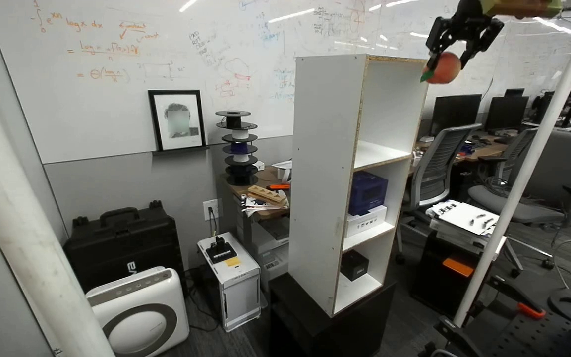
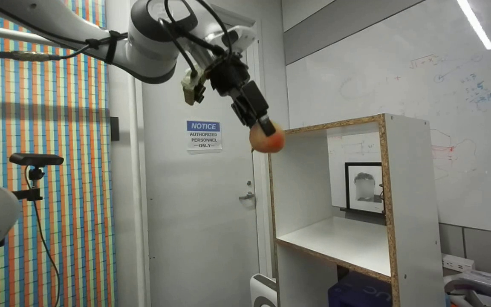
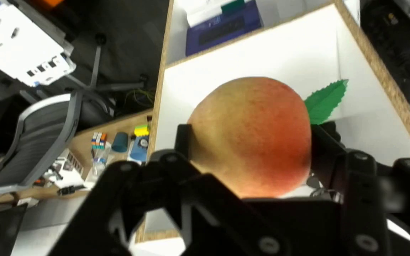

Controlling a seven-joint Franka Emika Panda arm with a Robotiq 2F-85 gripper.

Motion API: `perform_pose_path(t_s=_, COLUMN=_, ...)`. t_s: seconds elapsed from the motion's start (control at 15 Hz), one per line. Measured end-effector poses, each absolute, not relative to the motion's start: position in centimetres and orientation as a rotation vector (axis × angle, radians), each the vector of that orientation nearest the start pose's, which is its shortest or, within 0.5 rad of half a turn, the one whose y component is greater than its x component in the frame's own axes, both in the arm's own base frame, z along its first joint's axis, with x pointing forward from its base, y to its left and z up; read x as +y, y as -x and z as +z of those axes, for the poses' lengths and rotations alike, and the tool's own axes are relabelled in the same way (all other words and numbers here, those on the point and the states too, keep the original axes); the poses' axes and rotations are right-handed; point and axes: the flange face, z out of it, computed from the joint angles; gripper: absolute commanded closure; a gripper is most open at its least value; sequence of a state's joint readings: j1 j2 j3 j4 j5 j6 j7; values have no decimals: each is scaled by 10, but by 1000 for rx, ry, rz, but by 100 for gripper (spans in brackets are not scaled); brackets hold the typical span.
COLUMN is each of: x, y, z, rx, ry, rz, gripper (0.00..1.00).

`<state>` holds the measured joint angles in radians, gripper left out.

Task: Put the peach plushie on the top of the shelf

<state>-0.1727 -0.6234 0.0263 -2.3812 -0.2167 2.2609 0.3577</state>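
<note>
Whiteboard (image 1: 176,59) (rather scribbly), grey door (image 2: 200,183).

In an exterior view, the arm (image 2: 147,49) hangs at upper left; its gripper (image 2: 265,129) points down and right, pinching.

Can see a dark grey floor (image 1: 216,342) in an exterior view; carries an upright black case (image 1: 122,238), foot hidden, a white air purifier (image 1: 142,312) close in front of it, a white box (image 1: 238,292) near both, a black base (image 1: 330,332) bearing the white shelf (image 1: 327,173); holds, past that base, a low black cabinet (image 1: 429,277) and a wheeled office chair (image 1: 441,163); shows dark in the wrist view, around the chair's spread legs (image 3: 96,67)
</note>
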Motion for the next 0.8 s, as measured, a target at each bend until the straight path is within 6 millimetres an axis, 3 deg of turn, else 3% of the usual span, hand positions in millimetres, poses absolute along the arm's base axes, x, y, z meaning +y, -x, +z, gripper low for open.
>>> perform_pose_path(t_s=0.2, x=-70, y=-412, z=640, rx=695, ry=3035, rz=-1109, gripper=48)
perform_pose_path(t_s=0.4, x=-78, y=-445, z=661, rx=797, ry=2923, rz=-1269, gripper=48)
perform_pose_path(t_s=0.6, x=-80, y=-492, z=659, rx=863, ry=2872, rz=-1317, gripper=48)
perform_pose_path(t_s=0.8, x=-77, y=-539, z=643, rx=900, ry=2867, rz=-1288, gripper=48)
